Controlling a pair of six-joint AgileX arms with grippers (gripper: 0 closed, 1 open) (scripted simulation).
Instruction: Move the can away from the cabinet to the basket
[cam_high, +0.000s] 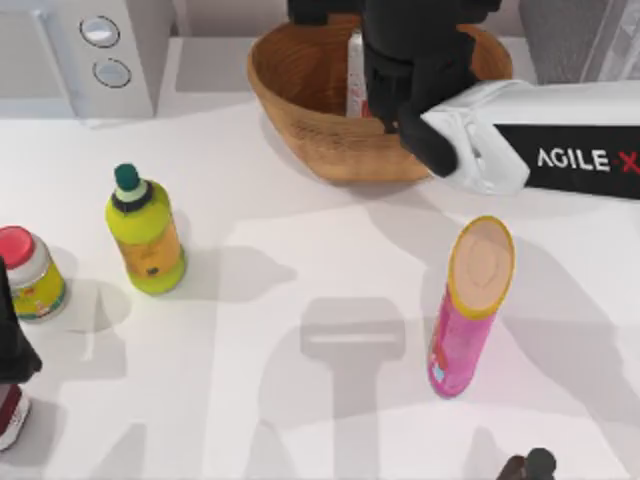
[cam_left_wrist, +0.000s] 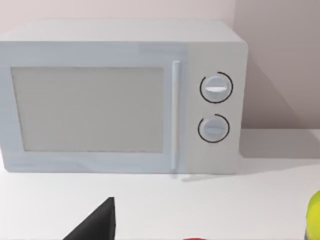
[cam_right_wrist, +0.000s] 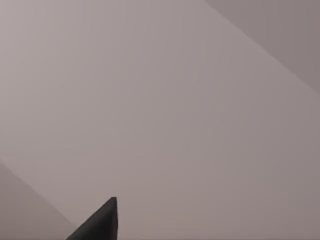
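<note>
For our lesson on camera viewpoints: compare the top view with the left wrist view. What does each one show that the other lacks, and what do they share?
Top view alone: the basket with the can standing inside it, the right gripper above the basket, the pink tube and the whole red-lidded jar.

Left wrist view alone: the microwave's door and handle, seen from the front.

Both: the microwave's two dials, the white table and the green bottle, which just enters the wrist view at its edge.

A rendered kitchen-like tabletop: a white microwave (cam_left_wrist: 122, 97) against the wall; bottles and jars on the white table (cam_high: 300, 280).
</note>
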